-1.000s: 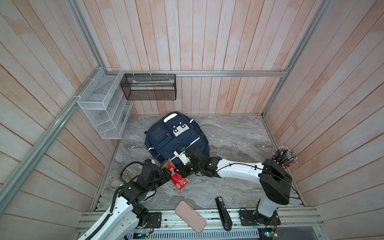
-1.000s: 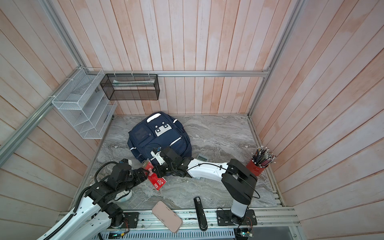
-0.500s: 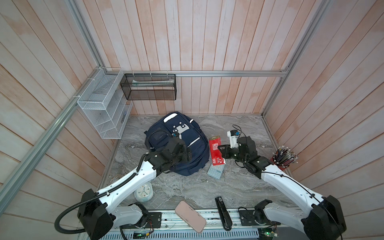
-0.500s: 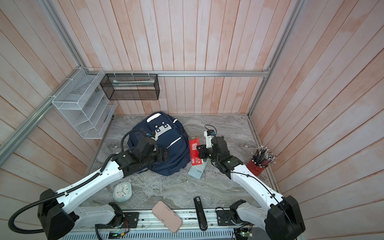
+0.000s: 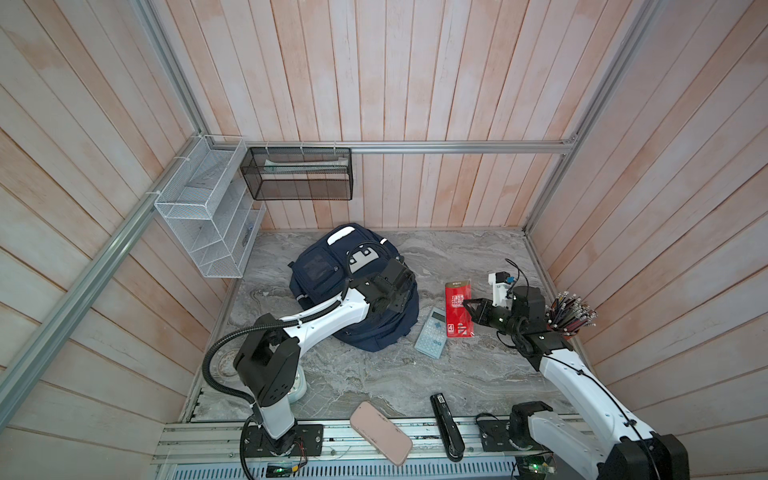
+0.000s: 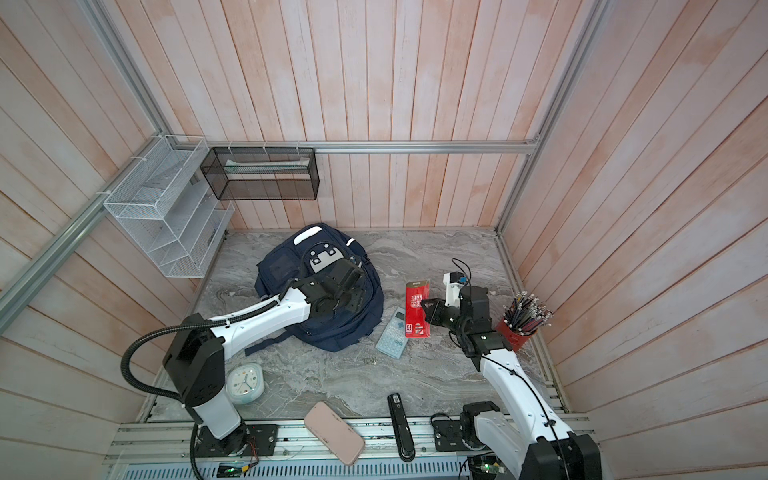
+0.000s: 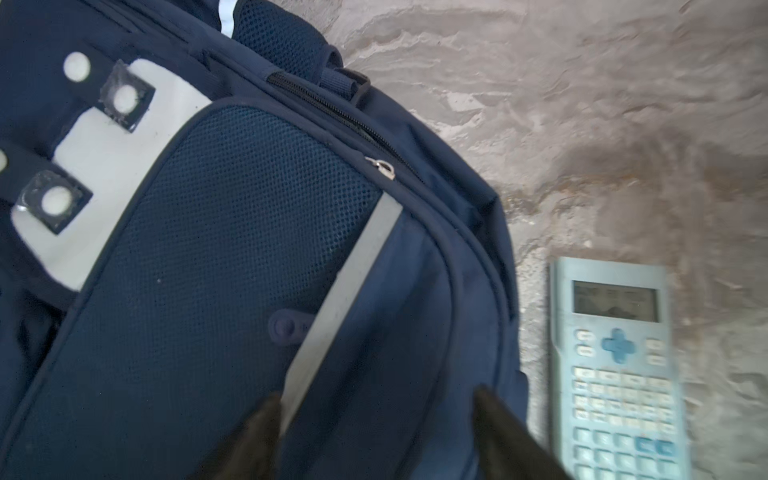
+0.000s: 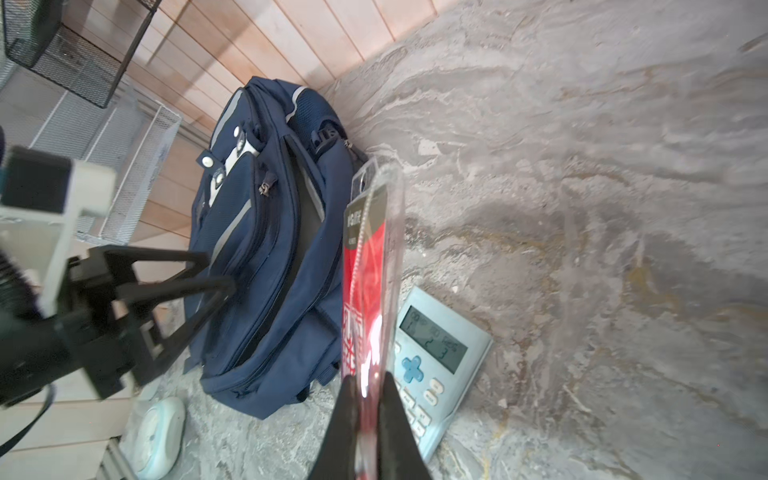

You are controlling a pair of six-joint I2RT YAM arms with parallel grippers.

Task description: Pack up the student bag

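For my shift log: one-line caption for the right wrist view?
Right gripper shut on flat red plastic-wrapped packet, navy-blue fabric backpack and pale-blue calculator nearby.

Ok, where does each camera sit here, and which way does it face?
Both top views: high overhead, facing down at the table; left arm and right arm show.
Left wrist: above the student bag, facing down; left end effector shows, open.
Right wrist: low, facing along the red packet pinched in the right end effector, toward the bag.
Shared: both wrist views catch bag and calculator.
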